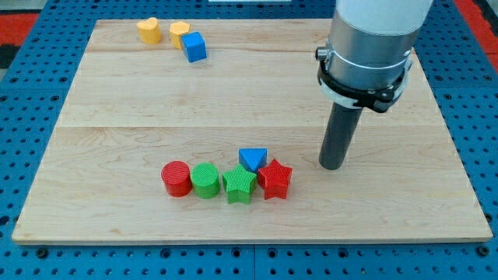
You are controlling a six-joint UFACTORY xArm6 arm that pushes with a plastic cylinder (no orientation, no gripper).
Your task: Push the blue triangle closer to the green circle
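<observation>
The blue triangle (252, 158) lies on the bench (156, 109) toward the view's bottom, a little right of the middle. It sits just behind a row of four blocks, pressed against the green star (240, 184) below it on its left and the red star (274, 179) below it on its right, so it fills the notch between their tops. The green circle (205, 180) is the second block of that row, touching the green star on the view's left; the star's upper corner stands between it and the triangle, so the two are near but apart. At the left end of the row, the red circle (177, 178) touches the green circle.

My tip (333, 166) rests on the wood to the view's right of the triangle, at about the same height in the view, with a strip of bare bench between it and the red star. It touches no block. I carry no fingers, only this straight dark rod under a grey cylinder, so there is nothing to clench or release.

Well apart, in the view's top left corner, three more blocks cluster: a yellow heart (149, 30), a second yellow block (180, 33) whose shape I cannot make out, and a blue cube (194, 47) touching that one
</observation>
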